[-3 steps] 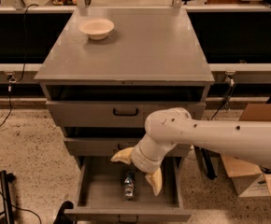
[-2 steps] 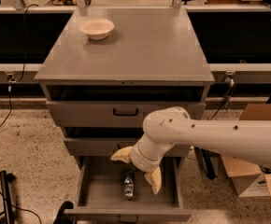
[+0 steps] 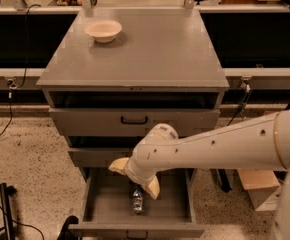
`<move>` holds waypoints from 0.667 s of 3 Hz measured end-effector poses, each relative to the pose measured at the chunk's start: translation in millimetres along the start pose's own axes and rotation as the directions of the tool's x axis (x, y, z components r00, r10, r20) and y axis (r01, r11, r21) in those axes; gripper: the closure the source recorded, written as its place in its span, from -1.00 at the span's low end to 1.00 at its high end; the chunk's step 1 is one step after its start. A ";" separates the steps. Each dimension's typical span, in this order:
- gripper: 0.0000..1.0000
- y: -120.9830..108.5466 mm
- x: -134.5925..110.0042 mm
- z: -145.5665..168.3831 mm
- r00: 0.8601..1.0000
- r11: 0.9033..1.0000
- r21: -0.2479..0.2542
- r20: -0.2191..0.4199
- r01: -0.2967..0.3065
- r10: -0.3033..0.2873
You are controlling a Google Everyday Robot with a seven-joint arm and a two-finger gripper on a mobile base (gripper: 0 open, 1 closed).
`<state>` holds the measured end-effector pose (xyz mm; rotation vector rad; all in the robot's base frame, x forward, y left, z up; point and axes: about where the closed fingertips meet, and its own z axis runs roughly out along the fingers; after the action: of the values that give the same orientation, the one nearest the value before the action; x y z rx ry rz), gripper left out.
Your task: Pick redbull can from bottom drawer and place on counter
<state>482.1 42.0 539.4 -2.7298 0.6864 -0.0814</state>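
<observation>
Redbull can [image 3: 137,201] sits near the middle of the pulled-out bottom drawer [image 3: 105,206], apart from both side walls, with bare drawer floor to its left and right. The claw [image 3: 133,179] hangs just above the can with its two cream fingers [image 3: 118,165] spread open and holding nothing, the white arm [image 3: 210,146] reaching in from the right across the drawer fronts. Up top, a cream bowl [image 3: 103,30] rests near the far left corner of the desk [image 3: 150,59], and open grey surface runs from it to the near and right edges. Since a second ago the claw and wrist have slid slightly left over the drawer, while the can and bowl have kept their places.
</observation>
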 end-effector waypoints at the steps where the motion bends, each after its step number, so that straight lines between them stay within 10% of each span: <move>1: -1.00 -23.1 8.8 3.2 0.998 0.996 0.068 -0.051 0.052 -0.049; 2: -1.00 7.9 22.3 26.5 0.998 0.997 -0.069 -0.044 0.032 -0.035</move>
<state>501.7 32.9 511.2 -2.8131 0.6672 -0.1307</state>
